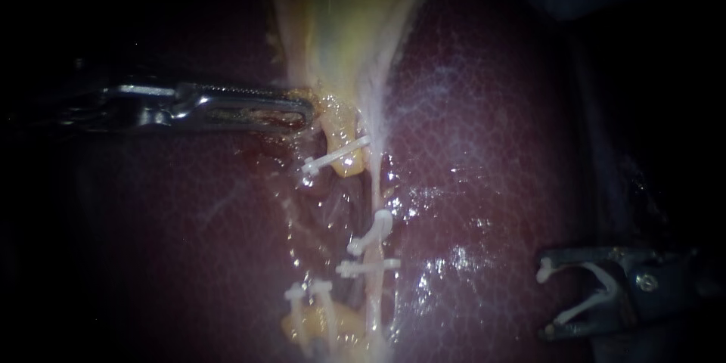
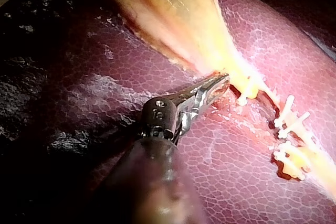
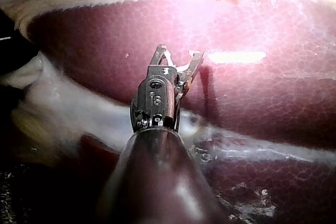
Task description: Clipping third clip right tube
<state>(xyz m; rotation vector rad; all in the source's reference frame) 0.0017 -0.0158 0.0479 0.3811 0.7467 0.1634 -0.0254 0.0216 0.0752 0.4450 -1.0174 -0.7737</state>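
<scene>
**benchnewbie:** Third clip on the right tube, how do I land this cleanly?

**oldhand:** Work down from the big stuff. The liver fills the view and the gallbladder hangs in from the top. Your left instrument has its jaws pinched together on the gallbladder's lower edge, and I'd leave that hold alone because it looks like what's keeping things stretched out. The right instrument sits well off to the side over bare liver. Its jaws are spread wide around a loaded clip that touches both of them.

**benchnewbie:** And the target?

**oldhand:** The right tube is that pale strand running down the middle. It already carries an upper clip and a lower clip, sitting close together. My take is to bring the jaws in square across the strand at a bare stretch, clear of those two (the other white clips nearby sit on the neighbouring tube, so don't snag them). Get the tube fully inside the clip's mouth before you close. If the far tip is hidden behind tissue, hold off and reposition, otherwise you risk catching liver or only half the tube.
</scene>
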